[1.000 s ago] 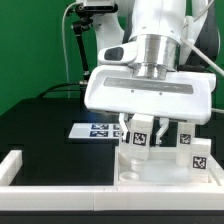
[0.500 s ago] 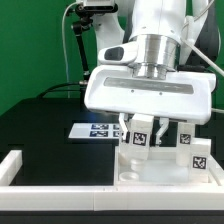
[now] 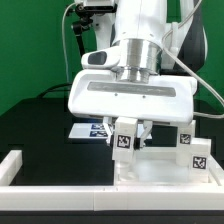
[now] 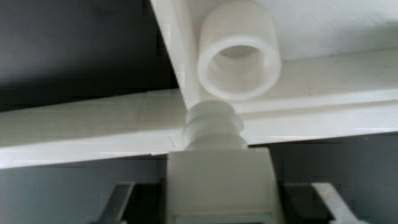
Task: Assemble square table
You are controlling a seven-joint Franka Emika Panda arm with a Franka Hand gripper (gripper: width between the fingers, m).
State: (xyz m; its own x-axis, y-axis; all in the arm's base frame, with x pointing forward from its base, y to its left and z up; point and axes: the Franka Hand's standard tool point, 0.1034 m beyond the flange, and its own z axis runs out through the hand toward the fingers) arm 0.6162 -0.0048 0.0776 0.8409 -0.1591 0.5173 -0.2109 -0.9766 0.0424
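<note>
My claw (image 3: 128, 133) is clenched on a white block leg (image 3: 125, 139), its tag facing the exterior view, held just above the tabletop (image 3: 150, 170) that lies on the black desk (image 3: 40, 125) against the low white fence (image 3: 15, 168). Two more tagged legs (image 3: 198, 156) stand upright on the tabletop toward the exterior view's right. In my wrist view the leg's threaded tip (image 4: 210, 122) points toward a round corner socket (image 4: 240, 60) but lies short of it, beside the raised rim (image 4: 107, 115).

The risks from here, as I judge them: if I lower now, the tip would land on the rim or the flat instead of the socket and could shove the tabletop away from the fence. A slight tilt of the leg could cross the thread when I start turning. My wide hand also hangs close to the standing legs, so a sideways correction might knock them. The marker board (image 3: 88, 130) behind is mostly hidden
</note>
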